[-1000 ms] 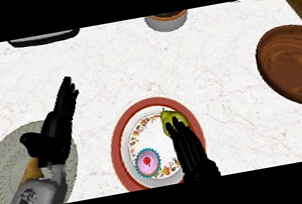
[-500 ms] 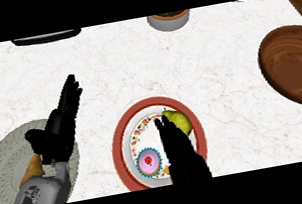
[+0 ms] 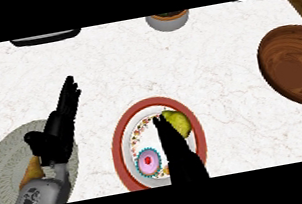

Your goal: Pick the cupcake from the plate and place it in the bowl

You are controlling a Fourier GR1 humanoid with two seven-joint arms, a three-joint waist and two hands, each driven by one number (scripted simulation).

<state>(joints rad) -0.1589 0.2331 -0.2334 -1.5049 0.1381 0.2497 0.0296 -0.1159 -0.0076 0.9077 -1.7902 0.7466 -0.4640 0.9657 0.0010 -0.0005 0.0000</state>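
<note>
Right hand (image 3: 175,145): moved left over the plate (image 3: 123,135), fingers straight, holding nothing; cupcake (image 3: 149,162) on that plate beside it, ungrasped; bowl (image 3: 301,66) far right of plate; grasp pending.

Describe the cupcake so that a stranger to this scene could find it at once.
Find the red-rimmed plate near the front of the white counter. The cupcake sits on its near part, left of the right hand. It has pink frosting in a teal wrapper, unlike the yellow-green fruit behind it.
</note>
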